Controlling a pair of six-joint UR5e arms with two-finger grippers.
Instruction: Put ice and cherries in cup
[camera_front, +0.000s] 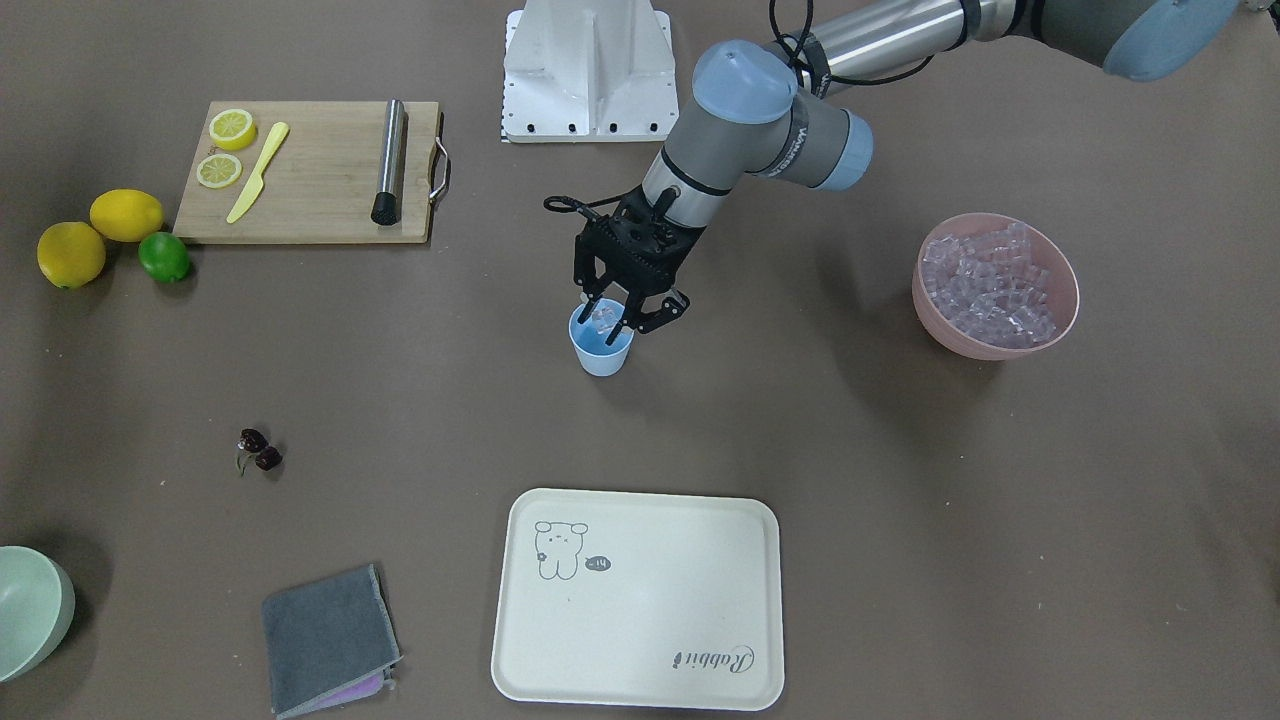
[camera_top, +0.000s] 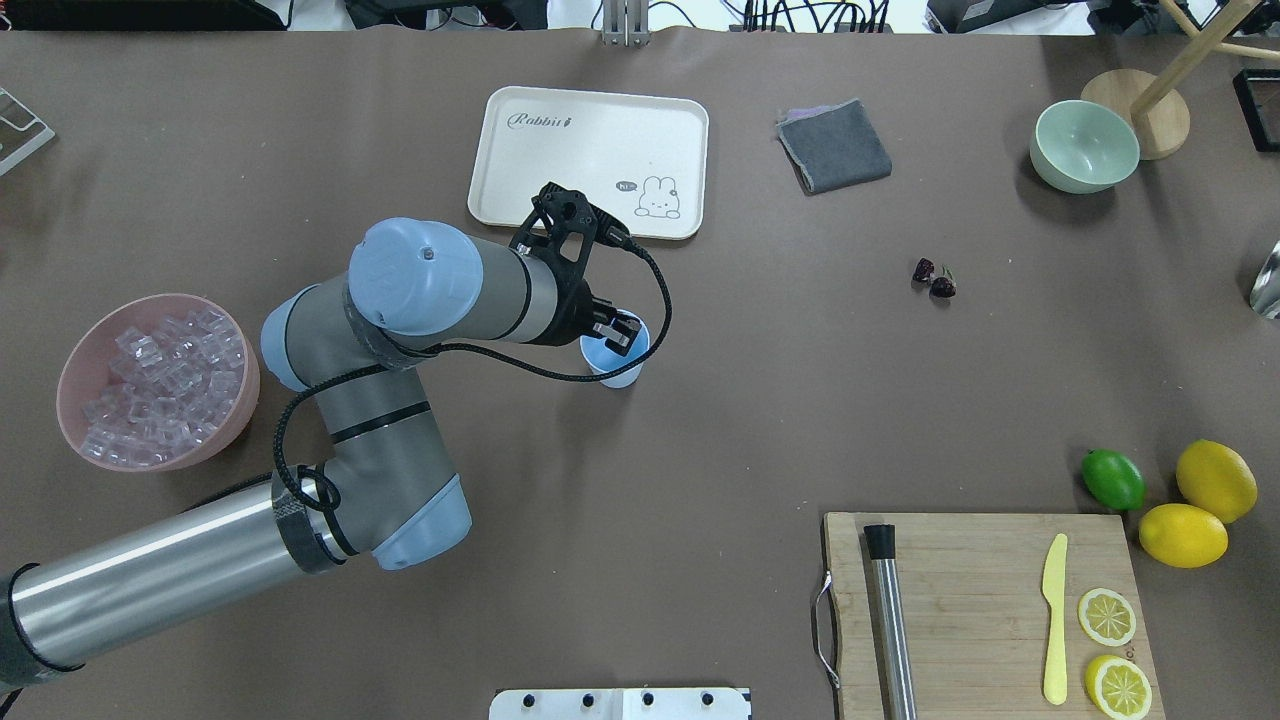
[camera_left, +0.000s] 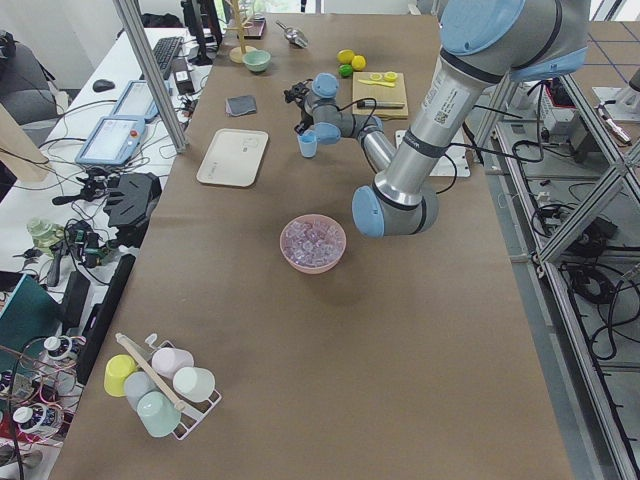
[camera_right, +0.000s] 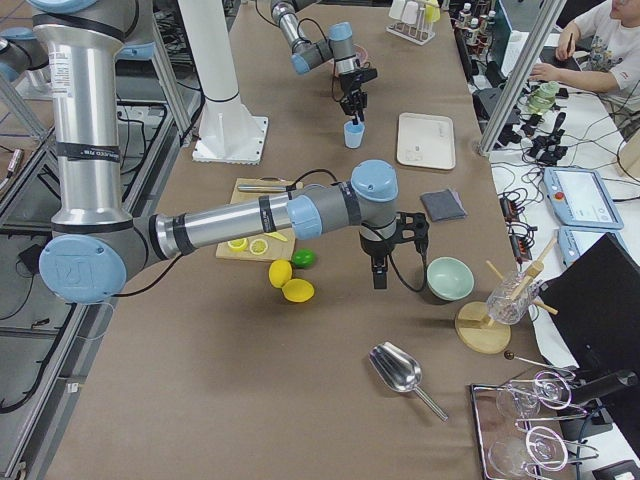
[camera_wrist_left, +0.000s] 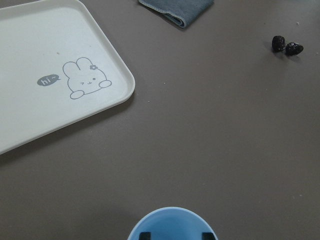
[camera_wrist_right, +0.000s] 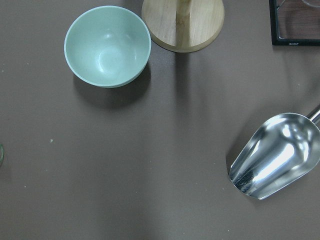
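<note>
Over the brown table (camera_front: 900, 450), left jaws part-open around ice (camera_front: 603, 315) at cup (camera_front: 603, 356); right jaws unclear

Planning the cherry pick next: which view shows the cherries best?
Exterior front-facing: both cherries and their green stems show, unobstructed. Overhead is similar, stems fainter; left wrist, two dark blobs without stems; the others, nothing discernible.

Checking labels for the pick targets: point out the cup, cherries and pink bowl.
cup (camera_front: 603, 358), front-facing view, outer wall below the rim.
cherries (camera_front: 268, 458), front-facing view, the lower cherry.
pink bowl (camera_front: 960, 340), front-facing view, outer wall.
</note>
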